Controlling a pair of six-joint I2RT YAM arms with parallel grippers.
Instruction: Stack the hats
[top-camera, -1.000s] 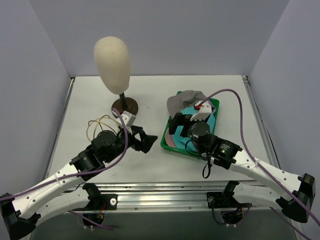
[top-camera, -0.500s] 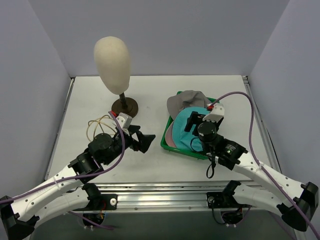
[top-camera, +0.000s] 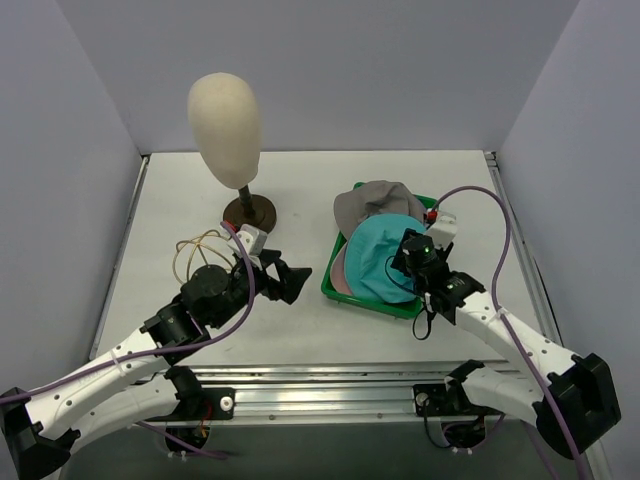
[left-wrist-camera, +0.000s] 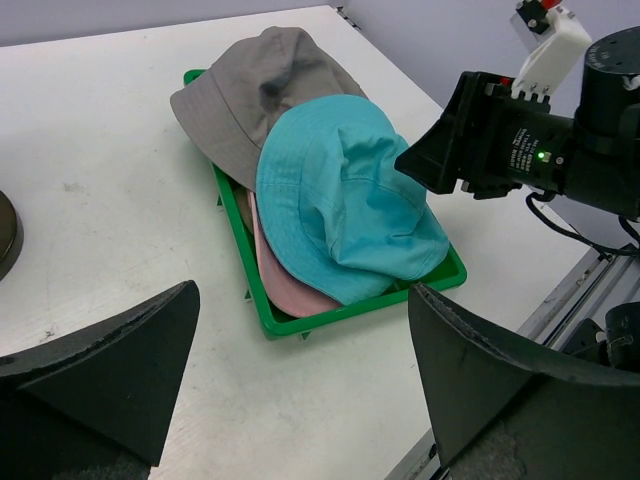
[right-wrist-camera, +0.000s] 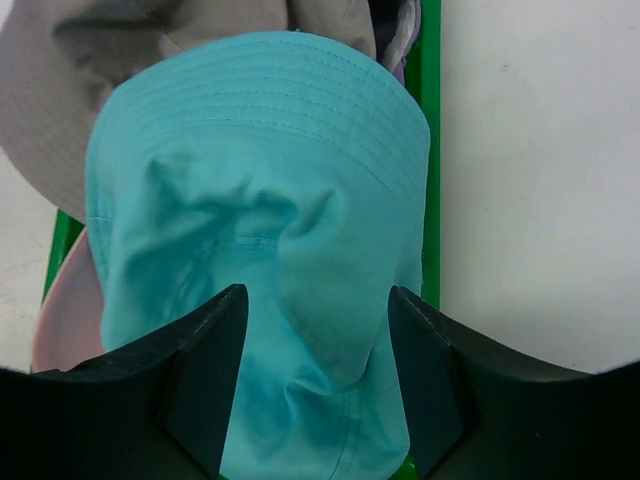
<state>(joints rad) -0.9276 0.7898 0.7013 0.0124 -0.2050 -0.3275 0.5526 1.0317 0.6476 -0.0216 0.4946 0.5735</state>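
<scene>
A teal hat (top-camera: 380, 258) lies on top of the pile in the green tray (top-camera: 400, 308). The grey floppy hat (top-camera: 370, 203) hangs over the tray's far rim, partly under the teal one. The pink cap (top-camera: 342, 272) peeks out under the teal hat at the tray's left side. The lilac cap is hidden apart from a sliver (right-wrist-camera: 400, 68). My right gripper (top-camera: 406, 252) is open and empty, just above the teal hat's right part (right-wrist-camera: 260, 200). My left gripper (top-camera: 292, 280) is open and empty over bare table left of the tray, facing the hats (left-wrist-camera: 350, 200).
The cream mannequin head (top-camera: 224, 115) stands on its brown base (top-camera: 250, 211) at the back left. A loop of thin yellow cable (top-camera: 195, 250) lies by the left arm. The table's near edge runs along a metal rail (top-camera: 330, 380).
My right arm has come down lower over the tray, right above the teal hat. My left gripper has shifted only slightly.
</scene>
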